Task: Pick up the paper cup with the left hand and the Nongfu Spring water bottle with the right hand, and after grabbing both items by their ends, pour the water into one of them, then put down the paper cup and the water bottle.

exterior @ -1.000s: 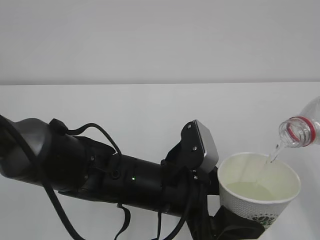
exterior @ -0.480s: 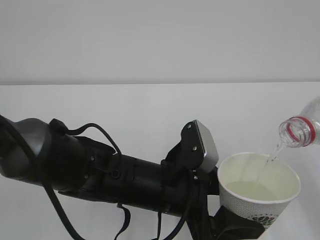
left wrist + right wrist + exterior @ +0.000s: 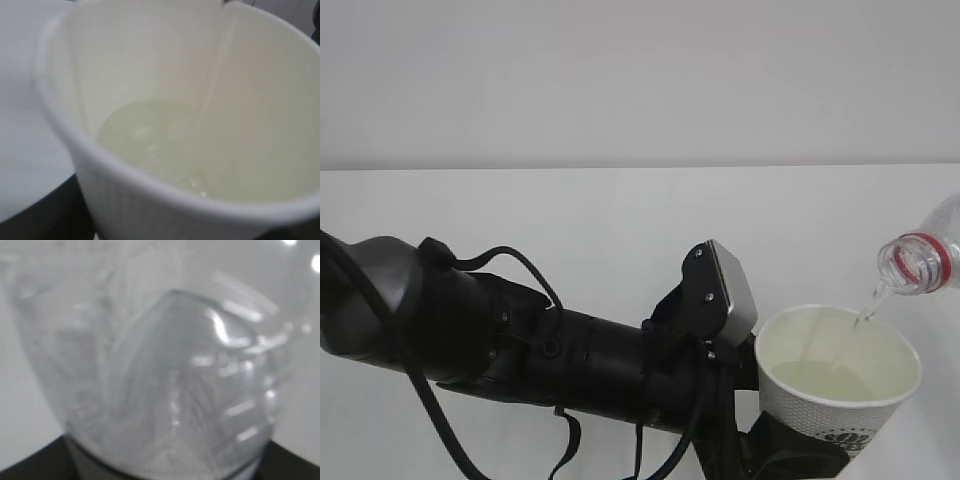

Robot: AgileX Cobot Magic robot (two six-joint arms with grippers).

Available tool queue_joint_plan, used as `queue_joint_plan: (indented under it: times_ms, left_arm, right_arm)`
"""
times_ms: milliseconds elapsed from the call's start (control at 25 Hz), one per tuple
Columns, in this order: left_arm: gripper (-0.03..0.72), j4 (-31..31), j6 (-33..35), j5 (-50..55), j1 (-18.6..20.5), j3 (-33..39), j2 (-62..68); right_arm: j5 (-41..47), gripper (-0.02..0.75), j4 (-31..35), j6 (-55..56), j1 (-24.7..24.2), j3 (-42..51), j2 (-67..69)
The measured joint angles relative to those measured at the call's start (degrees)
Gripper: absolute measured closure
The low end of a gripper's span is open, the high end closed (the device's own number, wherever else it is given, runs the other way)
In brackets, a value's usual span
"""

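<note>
The white paper cup point(image 3: 820, 408) stands upright above the table at the lower right, with my left gripper point(image 3: 790, 455) shut on its lower part. It fills the left wrist view as a cup point(image 3: 150, 60) with a pale pool of water point(image 3: 150, 145) at its bottom. The clear water bottle point(image 3: 925, 258) with its red neck ring tilts in from the right edge. A thin stream of water point(image 3: 870, 305) falls from its mouth into the cup. The bottle point(image 3: 165, 380) fills the right wrist view, and dark fingers point(image 3: 30, 467) show at its base.
My bulky black left arm point(image 3: 520, 340) with cables and a grey plate point(image 3: 732, 290) lies across the lower half of the exterior view. The white table point(image 3: 620, 220) runs back to a pale wall. The right arm is outside the exterior view.
Water keeps running from the bottle into the cup. The cup, the bottle and the left arm hold their places.
</note>
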Motion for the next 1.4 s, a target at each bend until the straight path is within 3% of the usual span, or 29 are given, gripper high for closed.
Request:
queue_joint_plan:
  times_ms: [1400]
  left_arm:
    - [0.16,0.0,0.0,0.0,0.0,0.0,0.0]
  right_arm:
    - [0.0,0.334,0.0,-0.7,0.0,0.0,0.0]
